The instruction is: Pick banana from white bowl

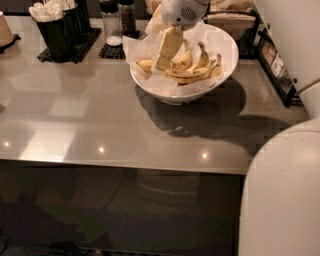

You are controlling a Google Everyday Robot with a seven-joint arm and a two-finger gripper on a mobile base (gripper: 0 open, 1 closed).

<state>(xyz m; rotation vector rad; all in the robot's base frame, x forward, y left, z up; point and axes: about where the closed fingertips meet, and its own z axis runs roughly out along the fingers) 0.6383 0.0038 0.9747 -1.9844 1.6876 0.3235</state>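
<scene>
The white bowl (177,92) stands on the grey counter, lined with crinkled white paper. Several yellow bananas (192,69) lie in it, bunched toward its middle and right. My gripper (166,49) reaches down from the top of the camera view into the left half of the bowl. Its tip sits at the left end of the bananas. The white wrist (183,10) hangs above the bowl's back rim and hides part of it. I cannot tell whether the gripper touches a banana.
A black holder of white utensils (55,27) and two shakers (113,24) stand at the back left. A black wire rack (272,55) is at the right. My white body (285,195) fills the lower right. The counter's front edge (125,164) runs below.
</scene>
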